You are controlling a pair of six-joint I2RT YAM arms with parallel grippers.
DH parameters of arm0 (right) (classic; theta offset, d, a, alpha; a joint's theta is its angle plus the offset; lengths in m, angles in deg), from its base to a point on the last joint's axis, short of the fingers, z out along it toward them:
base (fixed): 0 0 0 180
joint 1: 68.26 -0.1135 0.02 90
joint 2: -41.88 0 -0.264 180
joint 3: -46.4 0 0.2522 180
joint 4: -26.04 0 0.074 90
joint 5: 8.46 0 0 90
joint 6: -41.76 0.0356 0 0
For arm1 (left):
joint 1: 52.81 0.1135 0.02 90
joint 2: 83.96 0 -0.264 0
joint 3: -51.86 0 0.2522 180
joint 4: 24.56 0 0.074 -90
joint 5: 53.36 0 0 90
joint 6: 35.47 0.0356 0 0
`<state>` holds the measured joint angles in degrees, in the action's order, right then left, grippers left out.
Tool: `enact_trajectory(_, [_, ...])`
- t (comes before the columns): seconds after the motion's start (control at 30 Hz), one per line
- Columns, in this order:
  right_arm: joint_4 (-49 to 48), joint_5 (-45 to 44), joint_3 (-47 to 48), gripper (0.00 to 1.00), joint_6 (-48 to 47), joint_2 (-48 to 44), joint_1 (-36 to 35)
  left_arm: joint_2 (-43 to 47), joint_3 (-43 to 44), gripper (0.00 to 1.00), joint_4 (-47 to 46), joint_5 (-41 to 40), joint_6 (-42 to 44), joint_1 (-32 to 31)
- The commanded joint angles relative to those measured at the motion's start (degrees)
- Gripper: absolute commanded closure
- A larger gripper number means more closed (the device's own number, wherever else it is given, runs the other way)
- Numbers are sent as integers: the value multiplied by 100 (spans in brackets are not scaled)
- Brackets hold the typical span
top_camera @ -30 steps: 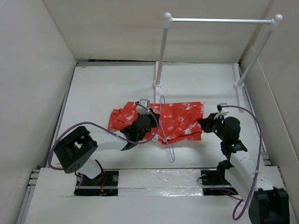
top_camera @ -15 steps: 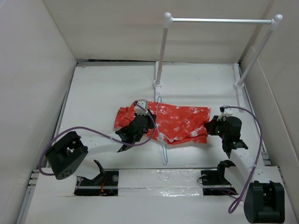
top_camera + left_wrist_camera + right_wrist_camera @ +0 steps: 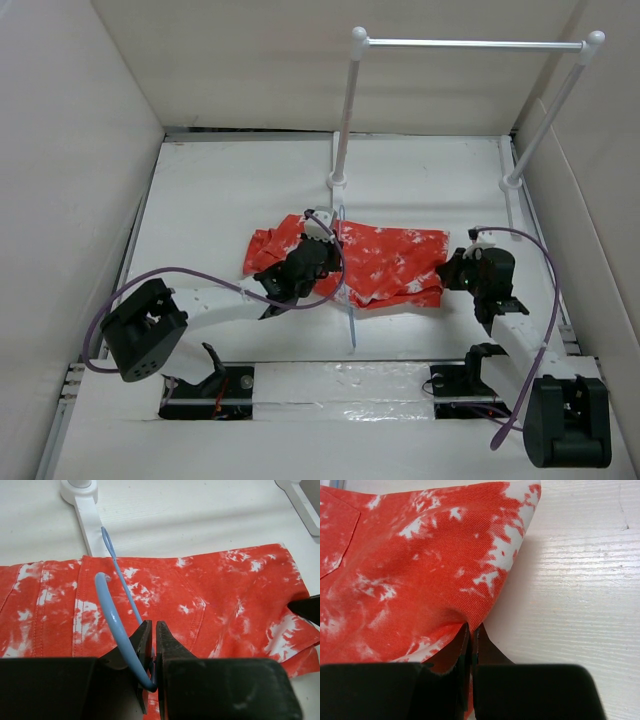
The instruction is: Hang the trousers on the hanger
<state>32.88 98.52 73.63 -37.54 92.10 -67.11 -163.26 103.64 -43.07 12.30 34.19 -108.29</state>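
Trousers [image 3: 385, 262]: lying flat on the bench [image 3: 220, 190], the hanger [image 3: 114, 622] crossing them.
Left hand [image 3: 154, 628]: I am pinching the hanger wire.
Right hand [image 3: 470, 631]: I am clamping the trousers' edge.
Risk: the thin wire twisting and the fabric sliding off if I am pulling unevenly.

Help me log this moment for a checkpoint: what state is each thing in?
Trousers, lying spread and rumpled, not hung; right edge pinched.
Hanger, held on edge across the trousers, gripped at its hook end.
Left tool, shut on the hanger.
Right tool, shut on the trousers' edge.
Rack, standing upright.
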Motion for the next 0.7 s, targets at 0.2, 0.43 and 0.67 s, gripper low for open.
enact_trajectory(0.2, [-223, 43, 375, 94, -94, -91, 26, 372, 522, 100, -307, 772, 452, -6])
enact_trajectory(0.43, [990, -114, 1385, 18, -446, -1065, -850, 943, 1137, 100, 687, 966, -67, -85])
enact_trajectory(0.67, [422, -545, 1799, 20, 511, -1234, -2801, 1102, 1392, 100, 819, 1124, -58, -138])
